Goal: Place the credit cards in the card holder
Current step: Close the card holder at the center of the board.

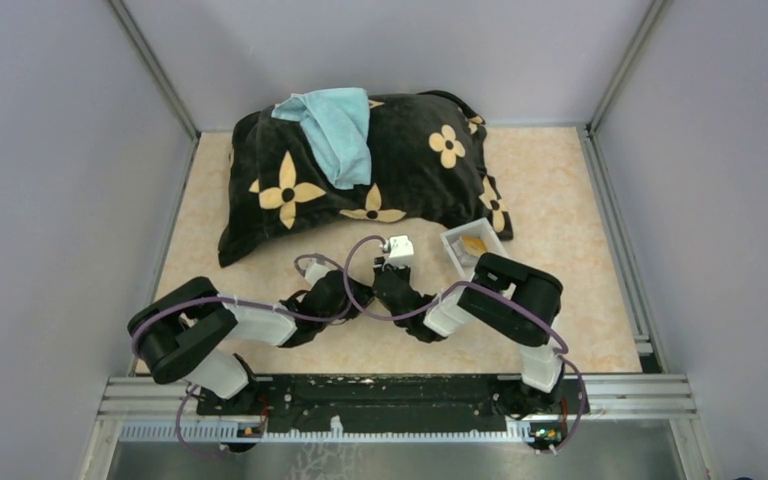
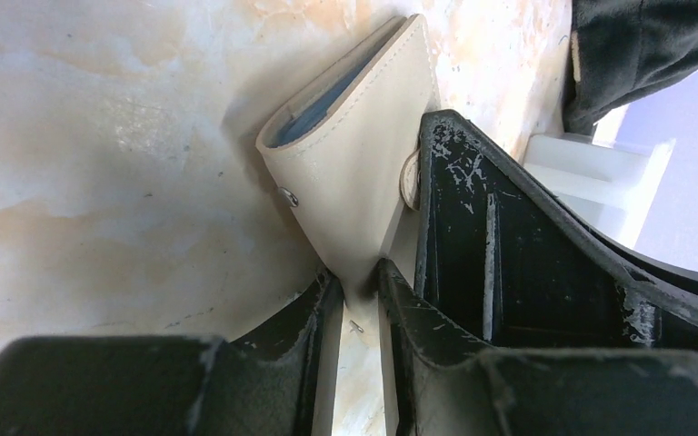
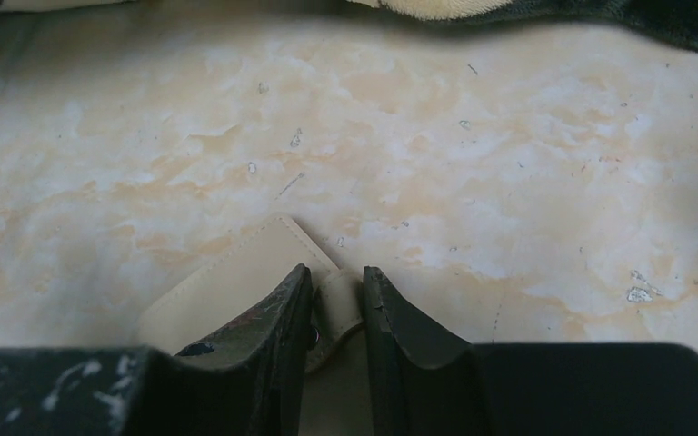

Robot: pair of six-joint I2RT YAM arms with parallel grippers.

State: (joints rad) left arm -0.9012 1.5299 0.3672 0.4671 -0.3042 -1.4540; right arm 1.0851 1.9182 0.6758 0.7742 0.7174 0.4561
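black flowered pillow (image 1: 400,170), blue towel (image 1: 338,135) on it, white tray (image 1: 453,247) beside, marbled tabletop (image 1: 560,230)

The marbled beige table (image 1: 560,200) takes up the middle of the top view. A dark flowered pillow (image 1: 410,180) lies across its upper middle. A white tray (image 1: 450,243) sits just right of centre, at the pillow's lower right corner. In the left wrist view a cream holder (image 2: 354,182) stands on edge, centre frame.
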